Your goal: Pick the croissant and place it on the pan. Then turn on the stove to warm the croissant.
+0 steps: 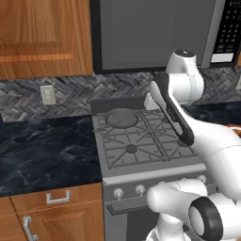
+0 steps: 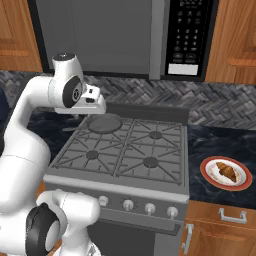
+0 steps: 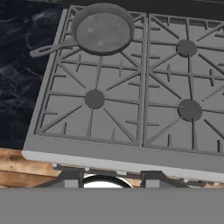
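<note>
The croissant (image 2: 226,171) lies on a white plate with an orange-red rim (image 2: 203,172), on the dark counter right of the stove (image 2: 150,145). The empty grey pan (image 2: 105,123) sits on the rear left burner, its thin handle pointing left; it also appears in the left base view (image 1: 122,117) and the hand view (image 3: 103,29). My gripper (image 3: 111,180) hangs above the stove's front edge, looking down on the grates (image 3: 113,127). Its two fingertips stand apart with nothing between them. A row of round knobs (image 2: 128,204) runs along the stove front.
A grey microwave (image 2: 187,37) hangs above the stove. Dark marble counter (image 1: 42,150) extends to the left of the range, with wooden drawers (image 1: 56,197) below it. A wall outlet (image 1: 47,94) sits on the herringbone backsplash.
</note>
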